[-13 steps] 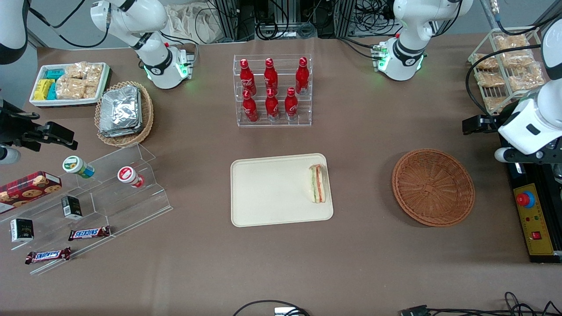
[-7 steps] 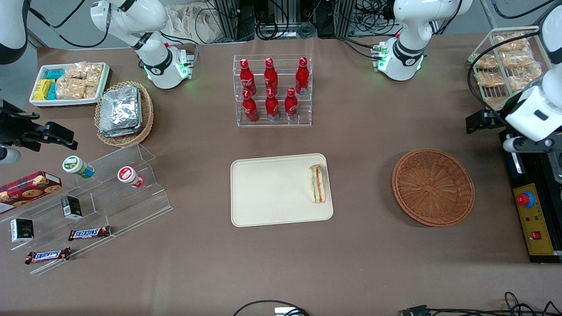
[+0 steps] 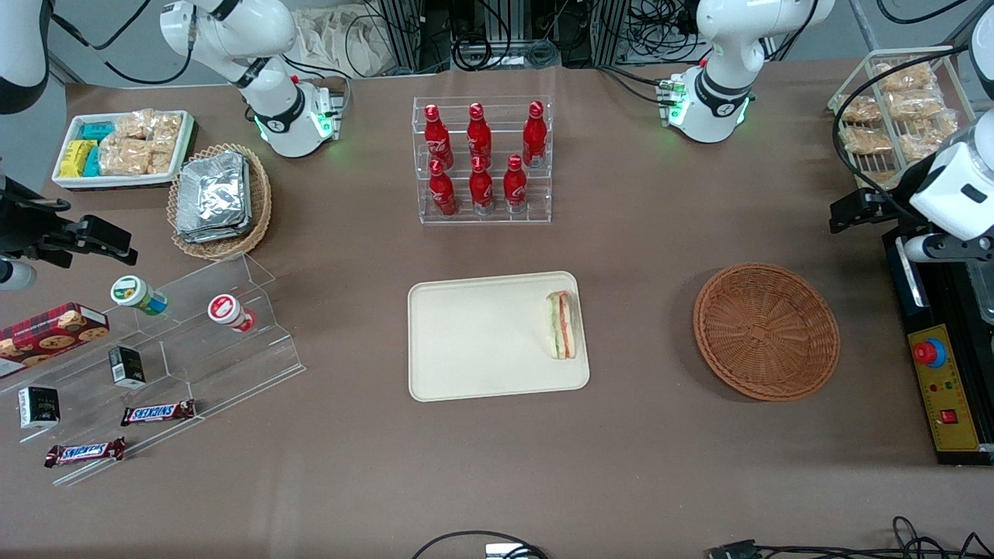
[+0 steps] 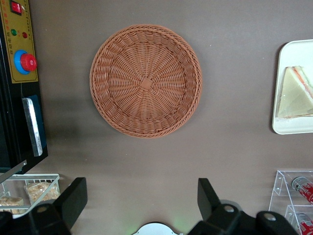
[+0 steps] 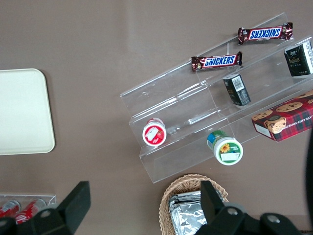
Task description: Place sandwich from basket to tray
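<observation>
Sandwich, a small wedge of pale bread with green and orange-red layers, stands on its edge on the cream-beige rectangular tray, at the tray's edge nearest the working arm's end of the table; in the left wrist view the same wedge is seen on the tray's rounded corner; the round reddish-brown woven basket is set on the brown table well apart from the tray, toward the working arm's end, and nothing is seen in it; farther from the front camera than the basket, the left gripper is held up above the table's edge, near a wire rack of bagged beige snacks; its black fingers are spread wide apart in the left wrist view, and nothing is held between them.
</observation>
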